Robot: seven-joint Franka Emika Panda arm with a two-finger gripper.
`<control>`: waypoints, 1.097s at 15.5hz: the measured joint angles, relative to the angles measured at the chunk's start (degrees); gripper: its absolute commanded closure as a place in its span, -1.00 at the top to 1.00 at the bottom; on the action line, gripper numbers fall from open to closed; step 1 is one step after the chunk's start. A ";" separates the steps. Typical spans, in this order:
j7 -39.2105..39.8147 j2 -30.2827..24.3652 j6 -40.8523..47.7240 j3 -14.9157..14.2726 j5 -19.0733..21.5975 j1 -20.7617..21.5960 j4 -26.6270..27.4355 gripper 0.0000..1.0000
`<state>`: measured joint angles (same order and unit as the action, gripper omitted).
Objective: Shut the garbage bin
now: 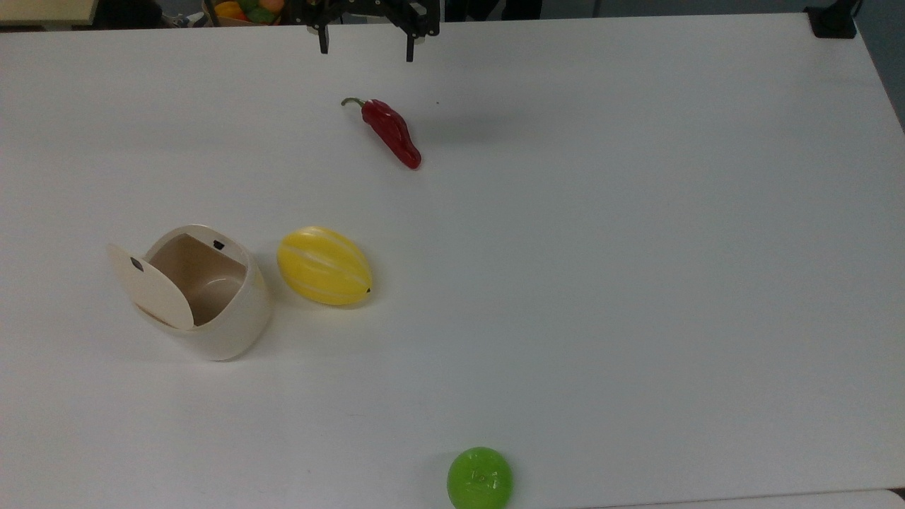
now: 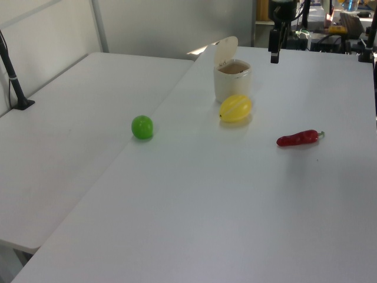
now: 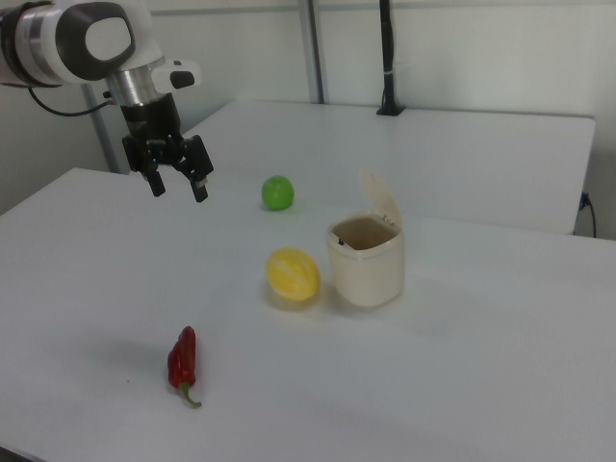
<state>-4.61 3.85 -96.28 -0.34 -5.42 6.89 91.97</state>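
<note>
Bin [image 1: 212, 311] on desk [image 1: 636, 283], lid [image 1: 152, 286] up, melon [image 1: 324, 265] just beside it. Gripper [image 1: 365, 42] w/ fingers apart, empty, hovers well away from bin, nearer chili [image 1: 391, 132]. Risk: light bin slides or tips if lid pushed sideways; could knock melon.

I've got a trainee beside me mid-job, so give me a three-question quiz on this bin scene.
1. True or false: the hinged beige lid of the cream-white rounded plastic garbage bin stands open.
2. In the top view, what lies immediately right of the bin? A) glossy red chili pepper B) ribbed yellow plastic melon C) round green plastic fruit
3. Is the black two-finger tool holding anything?

Key: 1 true; 2 B; 3 no, open and empty above the white table.
</note>
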 measured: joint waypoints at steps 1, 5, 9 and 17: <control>0.01 0.02 0.00 0.01 0.00 0.00 0.00 1.00; 0.01 0.12 0.00 0.01 0.00 0.01 0.11 1.00; 0.01 0.24 0.00 0.03 0.43 0.01 0.16 1.00; 0.01 0.29 0.00 0.03 3.34 -0.04 0.16 -0.15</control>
<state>-4.60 4.14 -96.28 -0.31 -2.08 6.85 92.13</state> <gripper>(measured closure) 0.022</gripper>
